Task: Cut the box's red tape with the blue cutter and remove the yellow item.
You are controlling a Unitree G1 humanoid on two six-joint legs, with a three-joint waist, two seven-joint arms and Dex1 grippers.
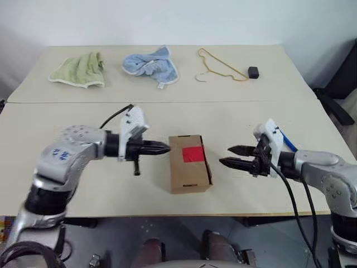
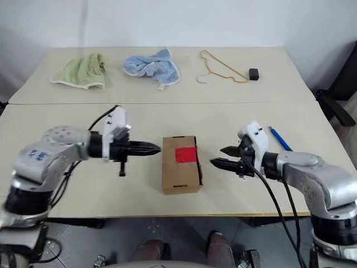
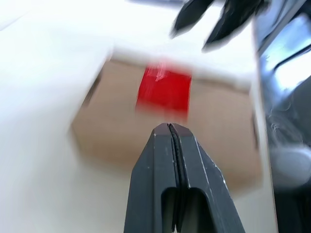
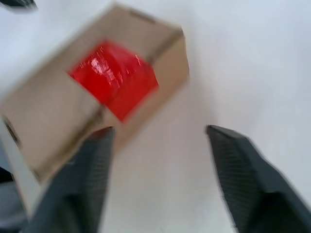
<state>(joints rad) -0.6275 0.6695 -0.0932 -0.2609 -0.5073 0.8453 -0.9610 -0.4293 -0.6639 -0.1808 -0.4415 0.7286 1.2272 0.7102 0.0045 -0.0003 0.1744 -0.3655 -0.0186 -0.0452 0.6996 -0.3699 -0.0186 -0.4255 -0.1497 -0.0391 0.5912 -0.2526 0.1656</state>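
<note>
Small brown cardboard box (image 2: 181, 163) at the middle of the near beige table (image 2: 167, 120), top seam sealed by a square patch of bright red tape (image 2: 186, 154); probably light and stiff-walled, apt to slide if pushed, best steadied by its side walls. Slim blue pen-like cutter (image 2: 279, 138) flat on the table just behind the right gripper (image 2: 225, 157), likely light and rigid, best pinched mid-shaft. Left gripper (image 2: 150, 148) just beside the box with jaws pressed together and empty; right jaws spread wide, empty.
</note>
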